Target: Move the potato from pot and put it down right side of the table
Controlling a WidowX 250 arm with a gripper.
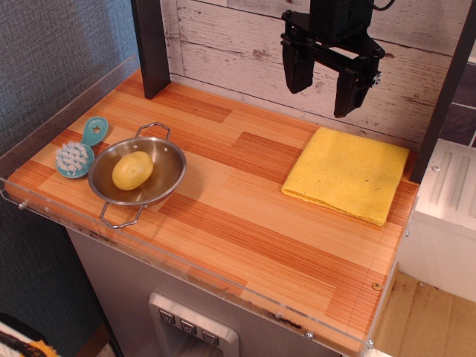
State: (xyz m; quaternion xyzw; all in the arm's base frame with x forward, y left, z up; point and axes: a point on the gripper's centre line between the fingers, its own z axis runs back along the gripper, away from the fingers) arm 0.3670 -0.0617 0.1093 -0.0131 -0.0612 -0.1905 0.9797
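Observation:
The pale-yellow potato [132, 170] lies inside the shiny steel pot [168, 155], a shallow bowl with two wire loop handles, at the left of the wooden table [245, 216]. My black gripper [323, 93] hangs open and empty high above the back right of the table, far from the pot. Its two fingers [297, 71] point down with a wide gap between them.
A folded yellow cloth [347, 173] lies at the right side of the table. A teal scrub brush with white bristles [78, 152] lies just left of the pot. Clear acrylic rails [186, 256] edge the table. A dark post [152, 44] stands at the back left.

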